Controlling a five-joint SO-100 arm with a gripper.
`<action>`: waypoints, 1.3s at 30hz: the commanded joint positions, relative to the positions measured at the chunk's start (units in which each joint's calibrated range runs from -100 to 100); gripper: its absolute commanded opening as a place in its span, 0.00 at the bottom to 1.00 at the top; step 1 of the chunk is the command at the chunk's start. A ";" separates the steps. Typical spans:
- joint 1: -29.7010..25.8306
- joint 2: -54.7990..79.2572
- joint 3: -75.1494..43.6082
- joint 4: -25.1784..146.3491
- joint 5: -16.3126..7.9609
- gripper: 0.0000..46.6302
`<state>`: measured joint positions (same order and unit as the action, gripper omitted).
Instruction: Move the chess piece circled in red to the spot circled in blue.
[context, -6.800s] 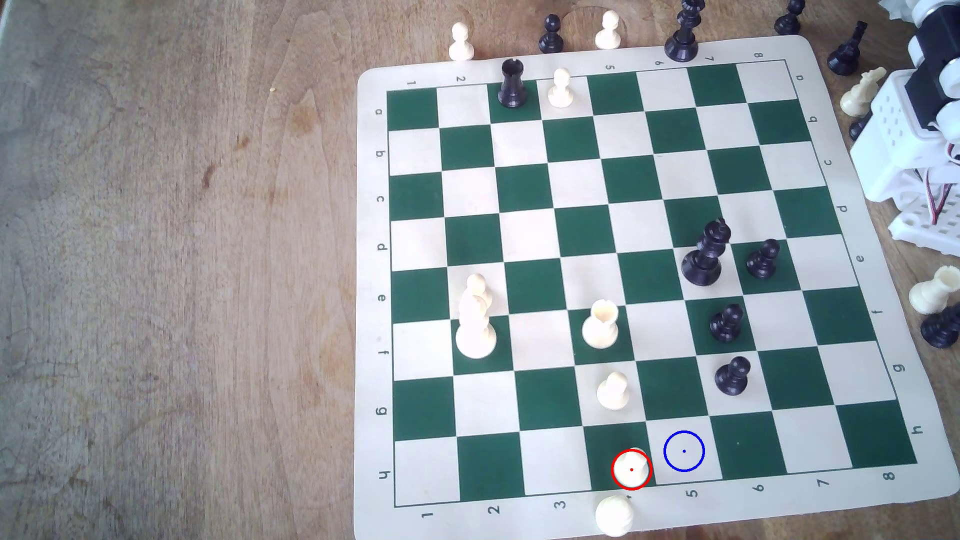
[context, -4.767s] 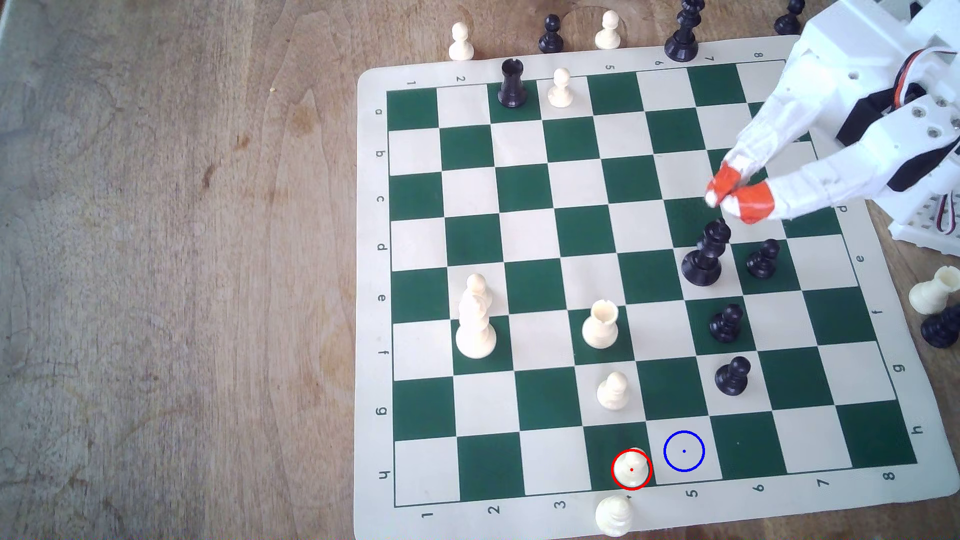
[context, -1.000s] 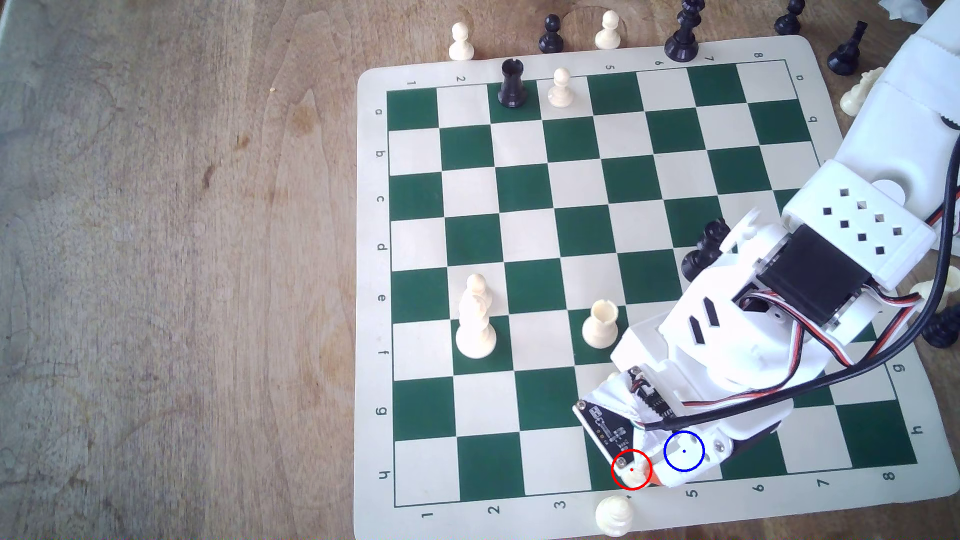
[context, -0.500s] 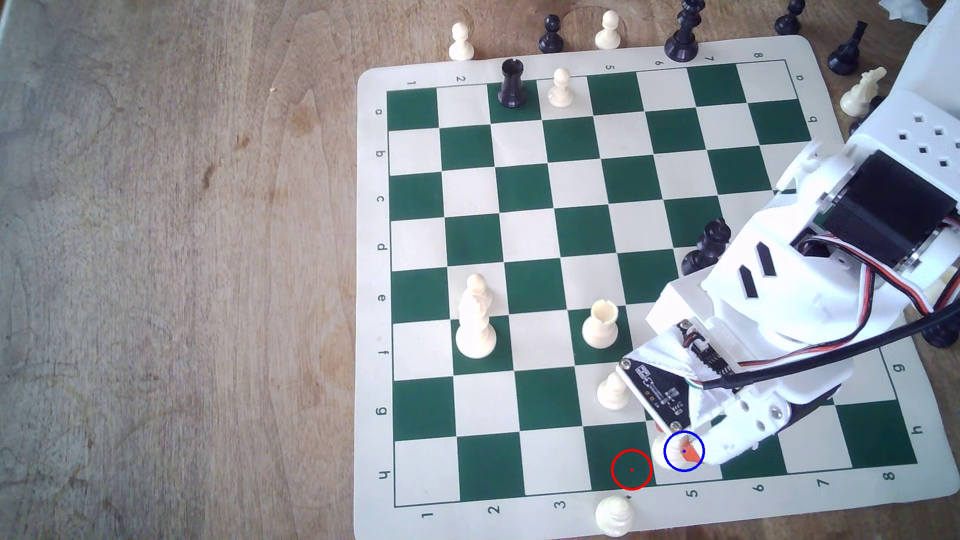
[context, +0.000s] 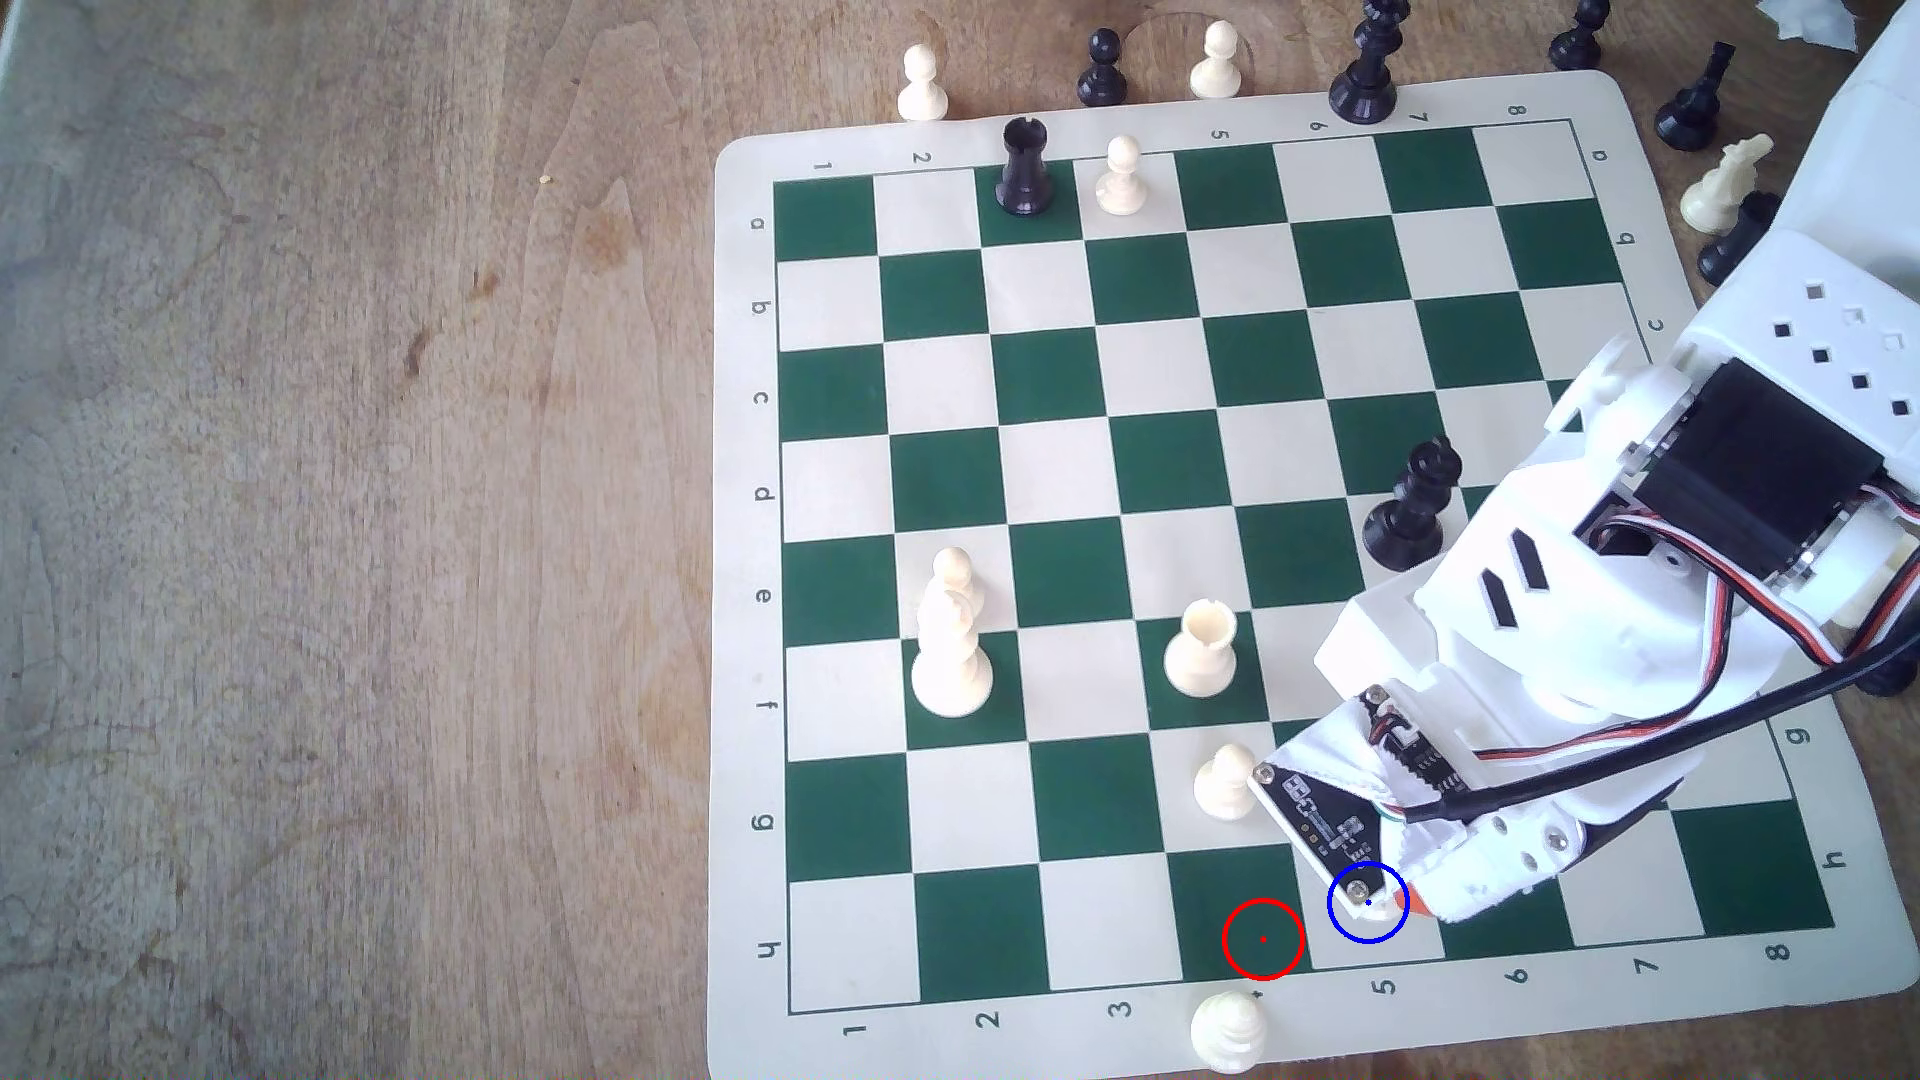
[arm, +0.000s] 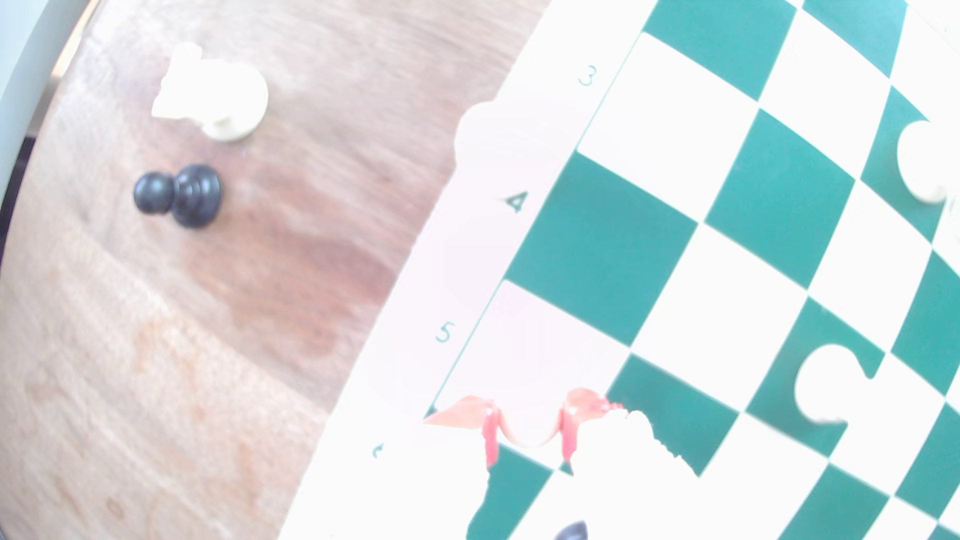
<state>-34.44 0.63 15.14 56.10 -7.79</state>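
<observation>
We see the orange-tipped white gripper (arm: 530, 423) clamped on the small cream-white plastic pawn (arm: 529, 431), over the cream blue-ringed square (context: 1392, 924) of the green-and-cream mat (context: 1039, 582).

- The pawn (arm: 529, 428) has left the green square with the red ring (context: 1262, 939), which now lies bare.
- It now sits between the orange-tipped fingers (arm: 571, 415) over the blue-ringed cream square (context: 1397, 940).
- The hand (context: 1387, 909) has come from the exterior view's upper right down over that square.
- The arm (context: 1662, 582) now hides the black pawns.
</observation>
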 joint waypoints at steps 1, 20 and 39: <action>-0.25 -2.24 0.18 -1.39 0.10 0.00; -0.88 2.17 2.18 -5.15 -0.34 0.00; -1.11 1.32 6.08 -9.08 0.59 0.34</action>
<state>-35.10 4.40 21.55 48.21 -7.59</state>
